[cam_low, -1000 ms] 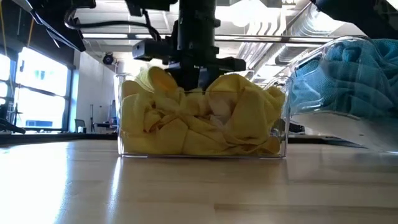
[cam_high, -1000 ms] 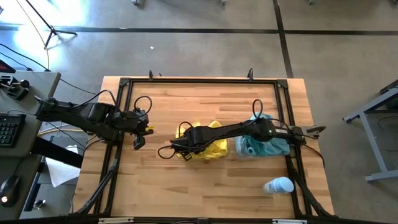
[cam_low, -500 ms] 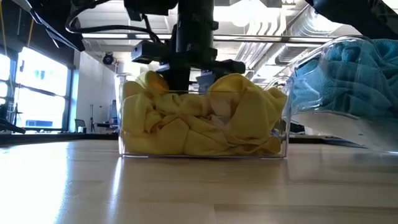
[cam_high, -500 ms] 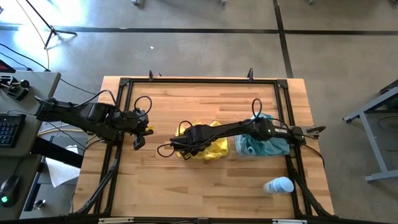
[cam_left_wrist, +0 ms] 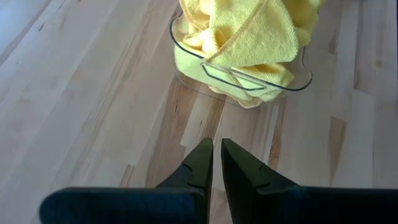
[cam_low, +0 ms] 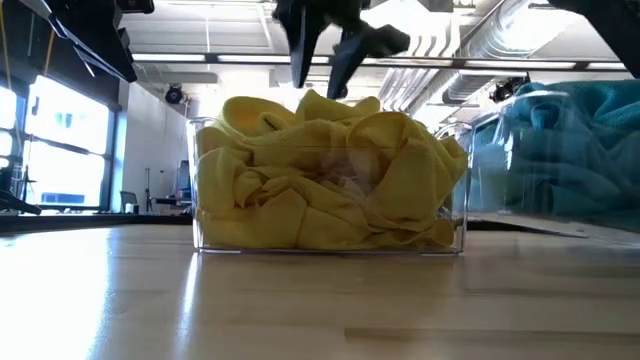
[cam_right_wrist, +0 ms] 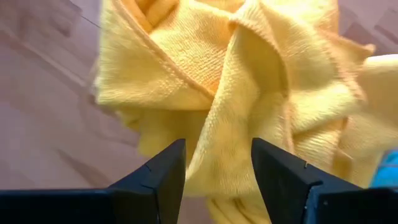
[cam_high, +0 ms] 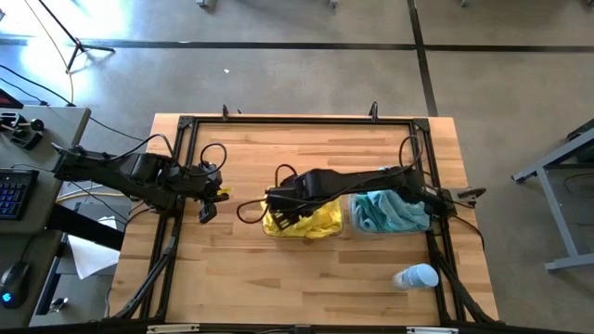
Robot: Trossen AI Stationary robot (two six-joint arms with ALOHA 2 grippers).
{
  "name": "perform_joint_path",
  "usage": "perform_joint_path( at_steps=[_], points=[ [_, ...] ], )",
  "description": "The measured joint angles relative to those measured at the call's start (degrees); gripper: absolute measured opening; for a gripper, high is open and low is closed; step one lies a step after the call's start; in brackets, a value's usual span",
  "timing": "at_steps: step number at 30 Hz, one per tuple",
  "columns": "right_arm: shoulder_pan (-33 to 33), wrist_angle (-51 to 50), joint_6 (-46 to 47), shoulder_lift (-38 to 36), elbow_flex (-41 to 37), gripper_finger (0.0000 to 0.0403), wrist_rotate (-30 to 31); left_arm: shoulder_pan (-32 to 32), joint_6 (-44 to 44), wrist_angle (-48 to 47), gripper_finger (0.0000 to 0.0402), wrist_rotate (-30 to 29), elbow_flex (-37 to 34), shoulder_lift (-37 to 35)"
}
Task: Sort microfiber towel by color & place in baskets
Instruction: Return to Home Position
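Looking straight down on a pale butcher-block table (cam_high: 278, 269), edged all round by a black metal frame (cam_high: 297, 121). Noticing a white and light-blue bottle (cam_high: 415, 276) lying on its side near the table's lower right corner in the overhead view, inside the frame. Taking in grey concrete floor (cam_high: 278, 74) on every side, crossed by dark seams (cam_high: 278, 44). Finding a grey desk (cam_high: 56, 125) off the table's left side, with a keyboard (cam_high: 11, 192) and, farther along, a mouse (cam_high: 11, 297). Passing a grey metal stand (cam_high: 557, 186) off to the right. Seeing, from table height, bright windows (cam_low: 70, 140) and silver ceiling ducts (cam_low: 480, 45) in the room behind.
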Motion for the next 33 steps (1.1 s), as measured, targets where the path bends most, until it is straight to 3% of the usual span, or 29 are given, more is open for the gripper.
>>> perform_joint_path(
  at_steps=[6, 12, 22, 33],
  points=[
    [0.0, -0.1, -0.1, -3.8, 0.0, 0.0179, 0.5, 0.0, 0.0, 0.0, 0.0021, 0.0, 0.0, 0.0],
    [0.3, -1.9, -0.5, -6.5, 0.1, 0.0161, 5.7, 0.0, 0.0, 0.1, 0.0021, 0.0, 0.0, 0.0],
    [0.3, -7.7, -5.3, -8.2, 0.0, 0.0008, 12.3, 0.0, -0.7, 0.3, 0.0021, 0.0, 0.0, 0.0],
    [-1.3, -5.8, -12.8, -8.5, -3.8, 0.0001, 10.4, 0.0, -1.6, 0.3, 0.0021, 0.0, 0.0, 0.0]
  ],
)
